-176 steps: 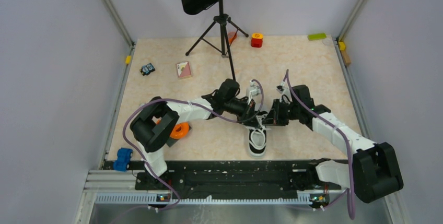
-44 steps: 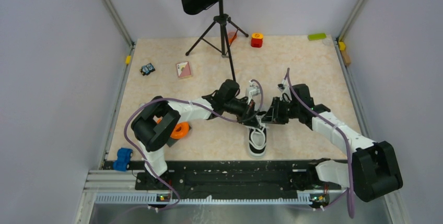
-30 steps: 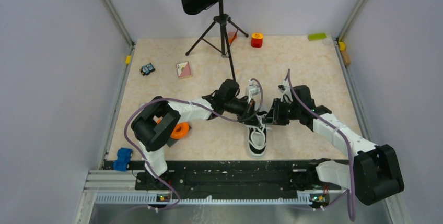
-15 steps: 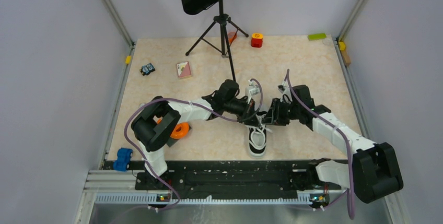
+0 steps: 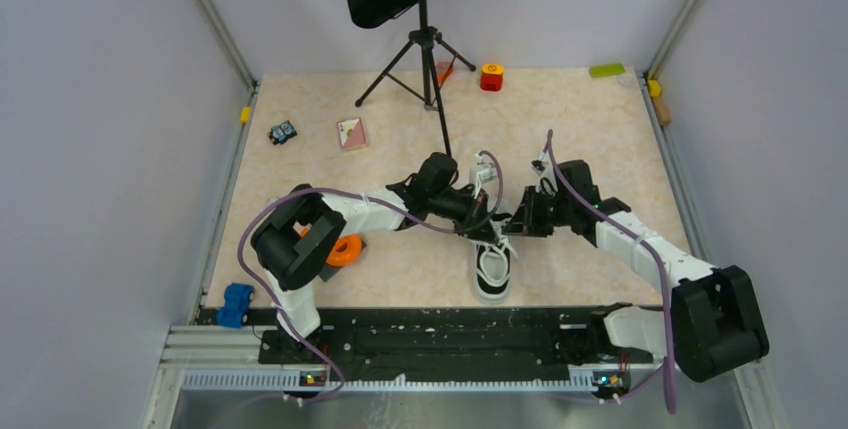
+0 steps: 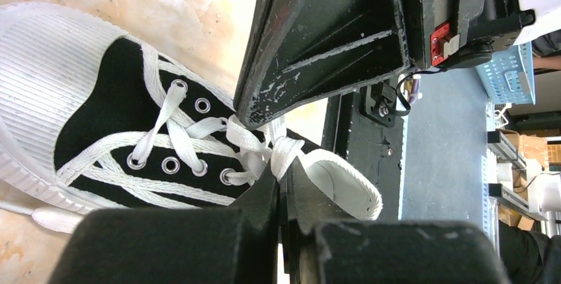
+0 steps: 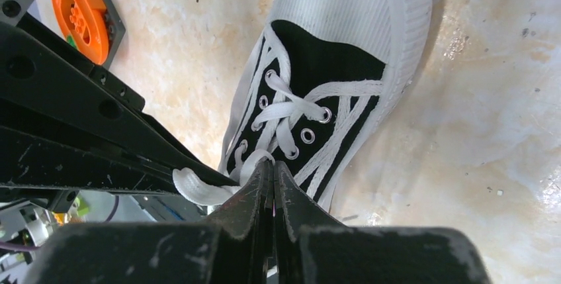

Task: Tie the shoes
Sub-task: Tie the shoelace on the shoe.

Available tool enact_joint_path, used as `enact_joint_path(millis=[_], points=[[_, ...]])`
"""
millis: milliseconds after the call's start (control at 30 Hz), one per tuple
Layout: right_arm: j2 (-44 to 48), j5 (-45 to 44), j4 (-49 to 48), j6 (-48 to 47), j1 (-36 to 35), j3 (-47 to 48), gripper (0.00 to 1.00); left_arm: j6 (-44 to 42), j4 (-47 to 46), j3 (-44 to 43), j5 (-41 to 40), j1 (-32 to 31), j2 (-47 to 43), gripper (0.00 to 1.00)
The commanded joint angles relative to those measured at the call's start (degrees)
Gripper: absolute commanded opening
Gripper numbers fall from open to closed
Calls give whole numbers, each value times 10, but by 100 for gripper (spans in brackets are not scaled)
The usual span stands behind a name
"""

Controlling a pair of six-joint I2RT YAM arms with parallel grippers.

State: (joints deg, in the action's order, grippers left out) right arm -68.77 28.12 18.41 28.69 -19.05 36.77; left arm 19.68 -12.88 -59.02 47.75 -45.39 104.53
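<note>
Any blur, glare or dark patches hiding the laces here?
Top view: even light, but the sneaker is small and half covered. Left wrist view: laces sharp, near fingers a dark soft mass. Right wrist view: sneaker sharp, mild sheen on the table.

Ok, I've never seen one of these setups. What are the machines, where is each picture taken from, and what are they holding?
These are two robot arms bolted at the near edge of a table. The wide picture looks down from above and behind them. The two close-ups come from a camera on each wrist, so each shows its own fingers. A black sneaker with a white toe cap lies between the arms. The left tool and the right tool are both shut, each pinching the white laces near the top eyelets. A music stand, an orange piece and small toys sit elsewhere on the table.
</note>
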Motion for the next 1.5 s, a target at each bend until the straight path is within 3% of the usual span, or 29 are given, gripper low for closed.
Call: enact_joint_path(millis=[0, 267, 700, 800, 967, 1467], points=[[19, -29, -46, 23, 4, 7, 0, -14, -8, 7, 9, -1, -18, 0], [45, -68, -65, 51, 4, -2, 0, -16, -7, 9, 5, -2, -24, 0], [57, -50, -61, 54, 4, -20, 0, -14, -8, 8, -1, -2, -30, 0], [57, -50, -56, 55, 4, -20, 16, -12, -7, 8, 0, -2, -28, 0], [38, -33, -74, 62, 4, -21, 33, -12, -10, 8, 1, -2, -24, 0], [-31, 8, -103, 56, 3, -9, 36, -9, -12, 9, -1, -1, -21, 0]])
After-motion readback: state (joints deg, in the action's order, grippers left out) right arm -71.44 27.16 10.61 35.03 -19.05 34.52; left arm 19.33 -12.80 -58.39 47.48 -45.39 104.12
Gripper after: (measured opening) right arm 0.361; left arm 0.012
